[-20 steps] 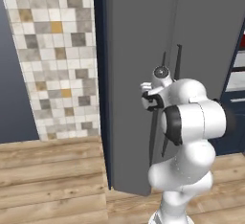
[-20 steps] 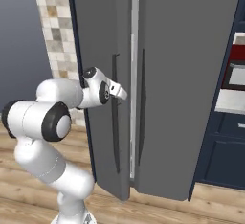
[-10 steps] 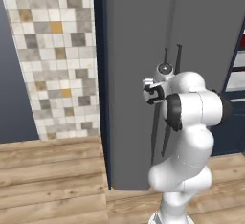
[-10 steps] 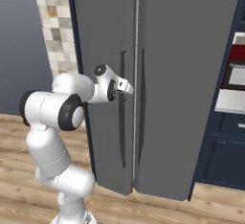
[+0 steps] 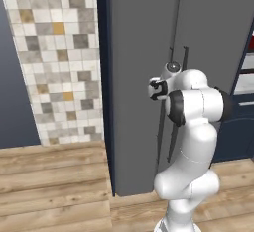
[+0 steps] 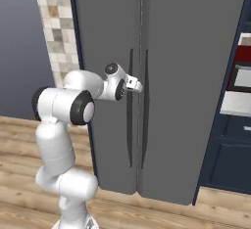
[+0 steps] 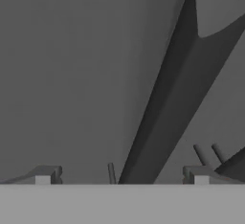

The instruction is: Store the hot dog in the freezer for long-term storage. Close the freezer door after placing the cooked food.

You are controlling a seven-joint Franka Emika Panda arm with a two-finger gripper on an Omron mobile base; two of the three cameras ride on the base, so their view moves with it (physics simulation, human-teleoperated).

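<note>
- Two tall grey doors front the freezer, both lying flush; the freezer door on the left carries a long thin dark bar handle that runs straight up and down.
- The hand sits at the upper part of that bar, just in front of it, reaching in from the bar's left.
- In the hand view the bar runs as a dark diagonal between the two fingertips, so the fingers stand wide apart on either side of it, not clamped.
- I cannot tell whether a finger touches the bar.
- Judgement: the door was ajar and has now been pushed shut, so the fingers need not pinch across the bar or pull away from the panel.
- The hot dog is not to be seen here, and the hand holds nothing.
</note>
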